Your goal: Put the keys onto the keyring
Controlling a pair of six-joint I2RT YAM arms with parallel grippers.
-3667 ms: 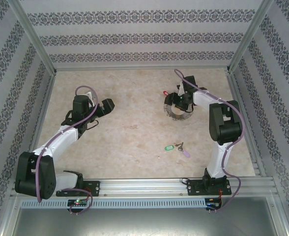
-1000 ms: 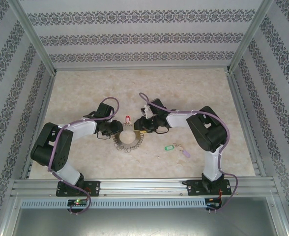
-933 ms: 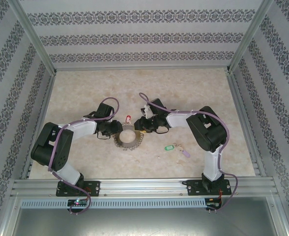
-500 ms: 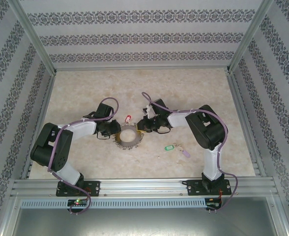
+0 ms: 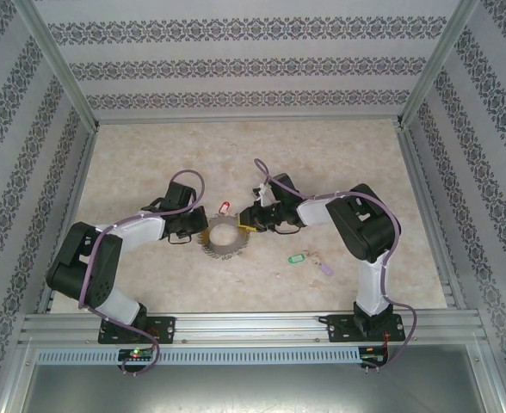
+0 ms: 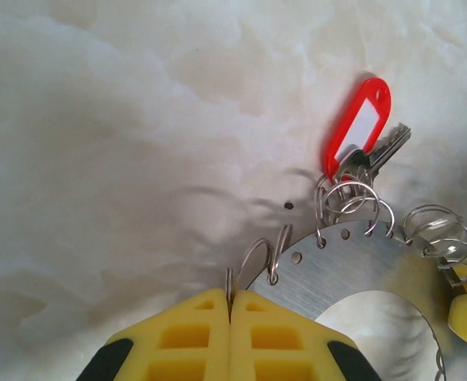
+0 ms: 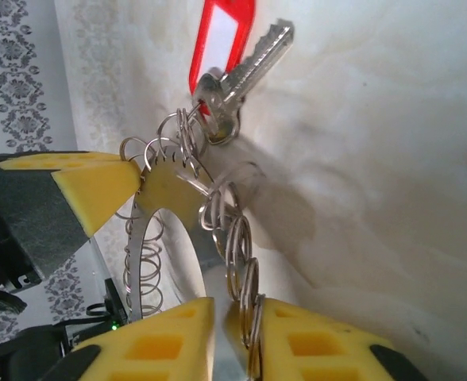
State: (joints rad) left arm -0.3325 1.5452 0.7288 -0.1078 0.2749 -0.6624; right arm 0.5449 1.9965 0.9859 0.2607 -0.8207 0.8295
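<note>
The grey keyring [image 5: 223, 238] sits mid-table between both grippers. My left gripper [image 5: 199, 228] is at its left rim; its yellow fingers [image 6: 194, 333] are shut on one wire loop [image 6: 253, 262] of the keyring [image 6: 353, 258]. My right gripper [image 5: 246, 221] is at the right rim, closing [image 7: 221, 309] on the plate's edge and a few loops of the keyring [image 7: 166, 190]. The red-tagged key [image 5: 225, 206] hangs from a loop on the far rim; its red tag [image 6: 359, 125] and red tag [image 7: 221, 36] show in both wrist views. The green-tagged key [image 5: 299, 257] and lilac-tagged key [image 5: 324, 268] lie together on the table.
The table is beige marbled [image 5: 150, 155], enclosed by patterned walls and aluminium rails [image 5: 253, 323] at the near edge. The loose keys lie to the right of the ring, below the right forearm [image 5: 322, 206].
Earlier the right gripper brought the ring from the back right to mid-table, where the left gripper met it. In the last second both grippers and the ring shifted slightly away from the bases.
</note>
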